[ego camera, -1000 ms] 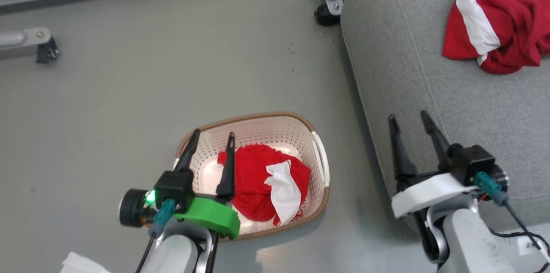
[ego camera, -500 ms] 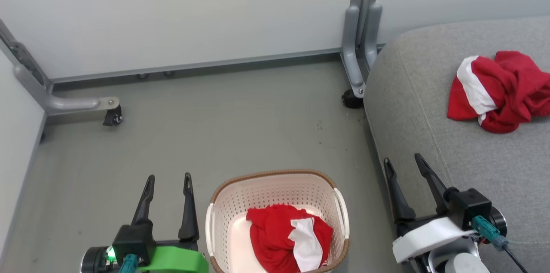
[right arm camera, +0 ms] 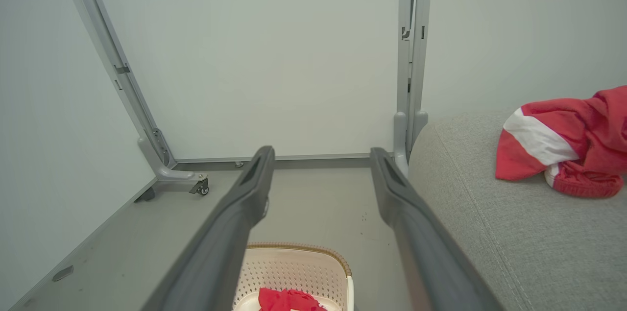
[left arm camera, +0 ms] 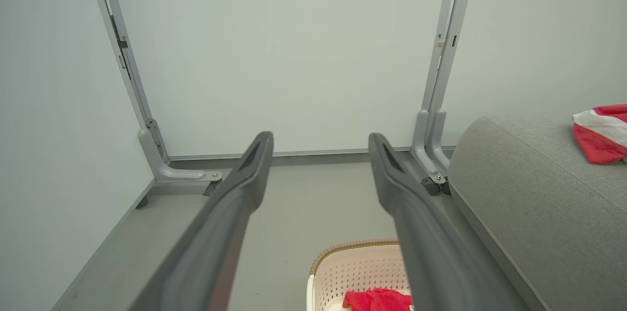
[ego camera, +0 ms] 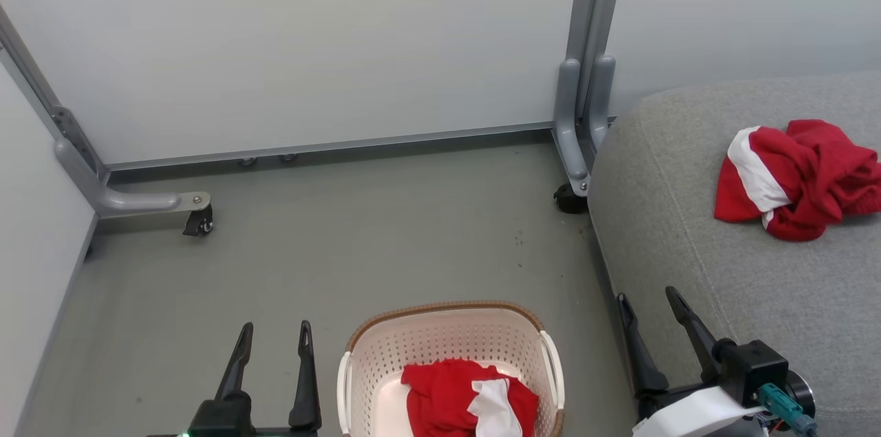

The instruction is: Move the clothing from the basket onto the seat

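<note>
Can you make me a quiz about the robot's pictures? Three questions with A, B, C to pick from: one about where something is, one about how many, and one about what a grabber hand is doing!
1. Where does the basket stand?
A. On the floor beside the seat
B. On top of the seat
C. On a shelf

2. How many red-and-white garments are there?
A. One
B. Two
C. Four

3. How is the left gripper?
A. Open, holding nothing
B. Shut on a garment
C. Shut on the basket's handle

Answers:
1 A: the basket sits on the grey floor, to the left of the seat's edge.
2 B: there is one garment in the basket and one garment on the seat.
3 A: its two dark fingers stand apart, with nothing gripped between them.
</note>
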You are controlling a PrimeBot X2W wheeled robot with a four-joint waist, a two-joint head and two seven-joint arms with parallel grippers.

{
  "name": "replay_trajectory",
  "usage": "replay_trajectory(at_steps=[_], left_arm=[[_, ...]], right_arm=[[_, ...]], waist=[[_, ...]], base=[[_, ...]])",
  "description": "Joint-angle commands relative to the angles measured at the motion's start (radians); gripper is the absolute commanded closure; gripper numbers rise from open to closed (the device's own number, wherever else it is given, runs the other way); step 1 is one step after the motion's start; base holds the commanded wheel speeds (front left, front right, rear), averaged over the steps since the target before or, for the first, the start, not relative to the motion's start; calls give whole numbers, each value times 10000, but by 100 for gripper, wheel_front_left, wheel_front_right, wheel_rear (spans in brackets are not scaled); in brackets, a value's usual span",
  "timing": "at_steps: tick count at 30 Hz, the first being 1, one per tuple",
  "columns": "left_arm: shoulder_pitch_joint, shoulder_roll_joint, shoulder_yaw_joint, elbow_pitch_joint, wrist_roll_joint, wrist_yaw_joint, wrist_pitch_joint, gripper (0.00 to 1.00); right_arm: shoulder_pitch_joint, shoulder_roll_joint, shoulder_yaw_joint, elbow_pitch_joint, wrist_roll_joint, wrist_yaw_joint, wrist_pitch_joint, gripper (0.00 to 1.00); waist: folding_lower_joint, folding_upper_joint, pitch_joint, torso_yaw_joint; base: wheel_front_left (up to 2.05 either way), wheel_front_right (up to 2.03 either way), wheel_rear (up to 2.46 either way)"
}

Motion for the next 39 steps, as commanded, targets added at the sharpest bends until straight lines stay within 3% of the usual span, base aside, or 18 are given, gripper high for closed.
replay_trajectory(at_steps=[1,39], left_arm=[[159,-1,54,23,84,-79,-3,0],[-107,-3,-259,278,-45,-136,-3,0]], right_arm=[[72,-35,17,-54,59,-13,-29,0],[47,-34,156,116,-45,-13,-29,0]], waist=[[1,0,-2,-11],[1,0,86,-275]], base=[[0,0,0],[0,0,0]])
